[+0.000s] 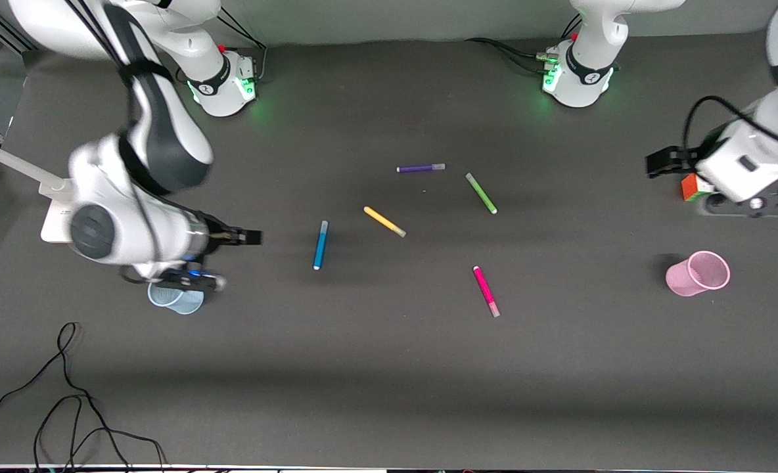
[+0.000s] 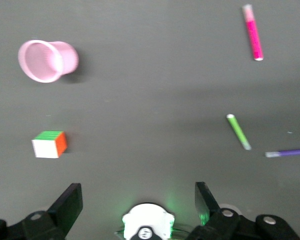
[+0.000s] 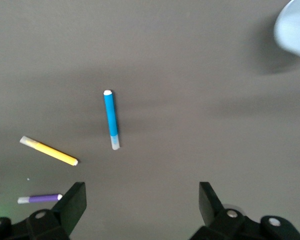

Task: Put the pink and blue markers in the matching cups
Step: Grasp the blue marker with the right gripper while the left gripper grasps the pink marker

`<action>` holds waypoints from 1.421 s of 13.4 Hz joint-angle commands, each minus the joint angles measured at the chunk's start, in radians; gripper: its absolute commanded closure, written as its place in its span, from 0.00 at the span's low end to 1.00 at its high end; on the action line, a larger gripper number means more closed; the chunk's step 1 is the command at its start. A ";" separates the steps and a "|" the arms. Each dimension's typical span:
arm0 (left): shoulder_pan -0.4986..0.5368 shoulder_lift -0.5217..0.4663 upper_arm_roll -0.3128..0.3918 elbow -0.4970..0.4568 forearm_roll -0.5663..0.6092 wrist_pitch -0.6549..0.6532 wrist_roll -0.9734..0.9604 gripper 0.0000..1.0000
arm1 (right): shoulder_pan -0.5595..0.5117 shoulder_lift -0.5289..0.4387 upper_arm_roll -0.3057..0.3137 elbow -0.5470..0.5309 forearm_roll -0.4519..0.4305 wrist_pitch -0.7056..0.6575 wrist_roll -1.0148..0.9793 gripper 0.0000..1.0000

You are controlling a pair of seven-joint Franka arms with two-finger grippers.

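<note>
The blue marker (image 1: 320, 245) lies flat on the dark table, also in the right wrist view (image 3: 111, 119). The pink marker (image 1: 485, 291) lies nearer the front camera, also in the left wrist view (image 2: 253, 32). The pale blue cup (image 1: 177, 299) stands at the right arm's end, partly under that arm. The pink cup (image 1: 698, 273) stands at the left arm's end (image 2: 46, 60). My right gripper (image 1: 248, 236) is open and empty over bare table between the blue cup and the blue marker (image 3: 142, 205). My left gripper (image 1: 662, 163) is open and empty beside a colour cube (image 2: 138, 200).
A purple marker (image 1: 420, 168), a green marker (image 1: 481, 193) and a yellow marker (image 1: 384, 221) lie mid-table, farther from the front camera than the pink marker. A colour cube (image 1: 690, 187) sits under the left arm. Black cables (image 1: 67, 394) lie at the table's front edge.
</note>
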 commanded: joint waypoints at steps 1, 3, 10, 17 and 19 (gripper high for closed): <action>-0.037 0.089 0.010 0.020 -0.070 0.034 -0.100 0.00 | 0.008 0.080 0.038 0.016 0.021 0.039 0.081 0.00; -0.109 0.167 0.010 0.024 -0.076 0.115 -0.187 0.00 | 0.022 0.105 0.041 -0.054 0.023 0.159 0.084 0.00; -0.309 0.509 0.010 0.115 -0.075 0.433 -0.540 0.02 | 0.045 0.272 0.081 -0.055 0.026 0.359 0.162 0.01; -0.320 0.702 0.010 0.115 -0.111 0.681 -0.580 0.04 | 0.045 0.342 0.090 -0.058 0.023 0.454 0.170 0.57; -0.320 0.733 0.010 0.115 -0.131 0.723 -0.621 0.07 | 0.044 0.341 0.090 -0.055 0.023 0.449 0.168 0.90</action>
